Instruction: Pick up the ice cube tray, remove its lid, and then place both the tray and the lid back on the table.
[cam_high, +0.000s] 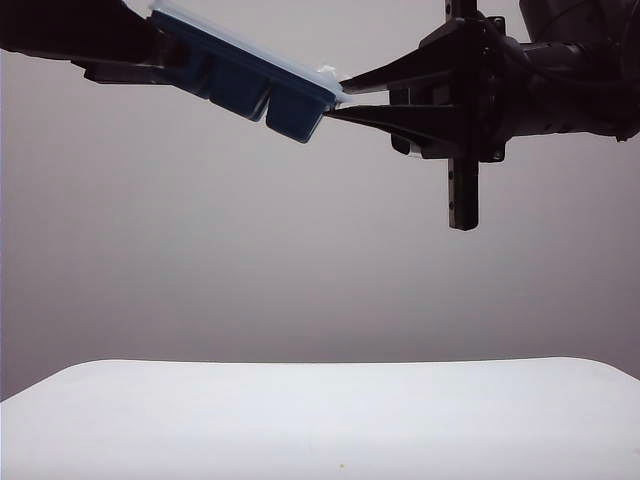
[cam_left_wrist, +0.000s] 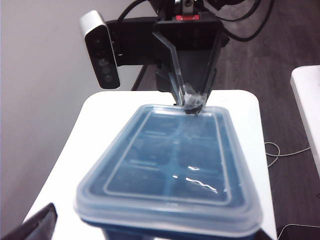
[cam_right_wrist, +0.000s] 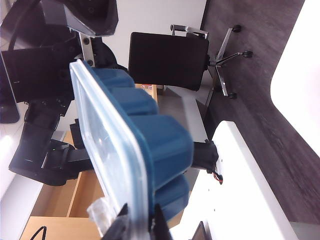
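Observation:
High above the white table (cam_high: 320, 420) hangs the dark navy ice cube tray (cam_high: 240, 85), tilted down to the right. Its translucent lid (cam_high: 250, 52) still sits on top. My left gripper (cam_high: 165, 55) is open around the tray's left end; one finger (cam_left_wrist: 35, 225) shows beside the tray (cam_left_wrist: 130, 232) in the left wrist view. My right gripper (cam_high: 338, 100) comes in from the right. It is shut on the rim of the lid (cam_right_wrist: 100, 125) at the tray's other end, its tips (cam_right_wrist: 139, 227) pinching the edge.
A grey camera (cam_left_wrist: 102, 50) is mounted on my right wrist. A second white table (cam_left_wrist: 307, 100) stands beside the first. An office chair (cam_right_wrist: 170, 60) and wooden shelving are beyond the table.

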